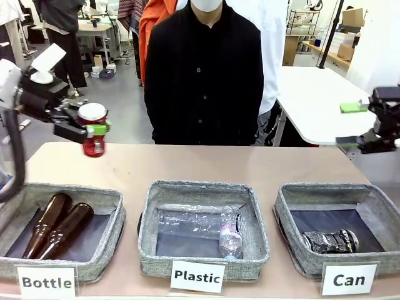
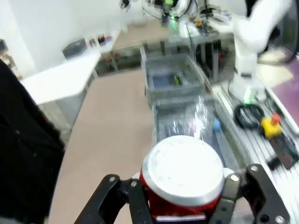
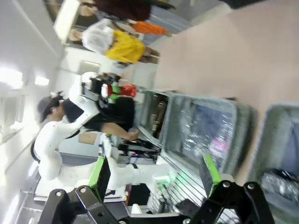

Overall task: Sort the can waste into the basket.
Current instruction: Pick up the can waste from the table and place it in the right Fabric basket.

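Nearest us the grey woven fabric basket labelled "Can" [image 1: 294, 203] already holds the dark crushed can [image 1: 330, 241], while our left hand [image 1: 87, 128], clamped on the shiny red silver-topped can [image 1: 93, 137], hangs above the desk's [image 1: 206, 162] far left, so next we judge a carry rightward; right hand [image 1: 355, 125] stands apart

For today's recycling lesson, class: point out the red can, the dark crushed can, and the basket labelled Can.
red can [image 1: 94, 145]: front view, on its red body, below the left gripper's pads.
dark crushed can [image 1: 331, 241]: front view, on its crumpled middle.
Can basket [image 1: 294, 259]: front view, on its grey front wall.
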You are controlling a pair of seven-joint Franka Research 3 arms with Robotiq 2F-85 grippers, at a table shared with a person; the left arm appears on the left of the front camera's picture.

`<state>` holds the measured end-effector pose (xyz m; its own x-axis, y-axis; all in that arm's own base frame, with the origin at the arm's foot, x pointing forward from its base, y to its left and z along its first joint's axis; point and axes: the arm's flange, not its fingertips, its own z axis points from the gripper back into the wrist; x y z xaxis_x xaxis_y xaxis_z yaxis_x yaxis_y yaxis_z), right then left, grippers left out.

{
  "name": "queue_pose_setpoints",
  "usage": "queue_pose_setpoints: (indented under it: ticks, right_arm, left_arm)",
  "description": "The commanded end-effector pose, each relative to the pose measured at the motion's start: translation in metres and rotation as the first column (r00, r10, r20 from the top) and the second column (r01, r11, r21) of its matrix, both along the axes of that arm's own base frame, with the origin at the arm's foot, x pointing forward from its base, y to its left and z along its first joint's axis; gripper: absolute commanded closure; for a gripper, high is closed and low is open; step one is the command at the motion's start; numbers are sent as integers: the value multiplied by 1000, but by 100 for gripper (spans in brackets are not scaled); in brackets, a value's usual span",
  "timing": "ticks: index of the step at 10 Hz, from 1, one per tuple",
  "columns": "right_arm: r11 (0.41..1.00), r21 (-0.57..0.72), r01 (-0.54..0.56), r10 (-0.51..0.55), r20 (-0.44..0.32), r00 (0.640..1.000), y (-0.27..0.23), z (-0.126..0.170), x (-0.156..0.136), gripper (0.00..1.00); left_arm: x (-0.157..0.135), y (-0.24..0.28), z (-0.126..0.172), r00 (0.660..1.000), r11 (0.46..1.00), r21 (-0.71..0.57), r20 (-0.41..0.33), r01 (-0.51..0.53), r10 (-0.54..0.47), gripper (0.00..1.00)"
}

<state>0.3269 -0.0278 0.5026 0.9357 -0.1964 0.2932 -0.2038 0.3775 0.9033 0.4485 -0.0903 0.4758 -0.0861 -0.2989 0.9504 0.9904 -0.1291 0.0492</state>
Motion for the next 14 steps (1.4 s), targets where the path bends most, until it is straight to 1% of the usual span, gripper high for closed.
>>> queue_pose_setpoints:
  ticks: [1, 2, 3, 4, 5, 6, 7, 8, 9, 10, 11, 12, 13, 14]
  right_arm:
    - [984, -178, 27, -44, -92, 995, -36, 20, -42, 0]
    - [968, -248, 35, -63, -105, 993, -58, 25, -61, 0]
    - [961, -267, 73, -105, -109, 989, -85, 26, -81, 0]
    - [957, -276, 88, -123, -110, 986, -106, 24, -95, 0]
    - [950, -291, 114, -154, -118, 981, -122, 20, -107, 0]
    - [944, -311, 106, -153, -130, 980, -135, 15, -120, 0]
    - [941, -307, 143, -191, -132, 973, -148, 14, -134, 0]
    - [940, -293, 175, -218, -121, 969, -160, 12, -147, 0]
    - [938, -275, 210, -248, -112, 962, -172, 9, -157, 0]
    - [934, -241, 264, -295, -102, 950, -184, 5, -163, 0]
    - [923, -200, 330, -353, -88, 932, -196, 0, -169, 0]
    - [937, -262, 230, -265, -107, 958, -175, 5, -155, 0]
    - [937, -262, 230, -265, -107, 958, -175, 5, -155, 0]
    - [937, -262, 230, -265, -107, 958, -175, 5, -155, 0]
  left_arm:
    - [3, -86, 5, 985, 983, -104, -95, -153, 143, 85]
    - [-8, -141, 20, 995, 989, -123, -76, -81, 72, 85]
    - [-13, -197, 27, 990, 994, -22, -91, -106, 104, 85]
    - [-12, -239, 31, 991, 998, 20, -111, -65, 67, 85]
    - [-5, -279, 34, 987, 998, 65, -156, -17, 27, 85]
    - [1, -321, 37, 982, 995, 91, -189, 27, -9, 85]
    - [11, -372, 39, 976, 990, 119, -213, 79, -52, 85]
    - [18, -416, 37, 978, 989, 119, -197, 86, -61, 85]
    - [16, -462, 24, 974, 981, 154, -209, 121, -87, 85]
    - [9, -499, 13, 959, 963, 202, -252, 179, -126, 85]
    - [2, -530, 4, 954, 943, 252, -259, 216, -150, 85]
    - [-9, -558, -5, 951, 924, 294, -259, 245, -170, 85]
    - [-22, -579, -20, 941, 895, 342, -274, 288, -199, 85]
    - [-31, -594, -36, 925, 860, 385, -308, 334, -221, 85]
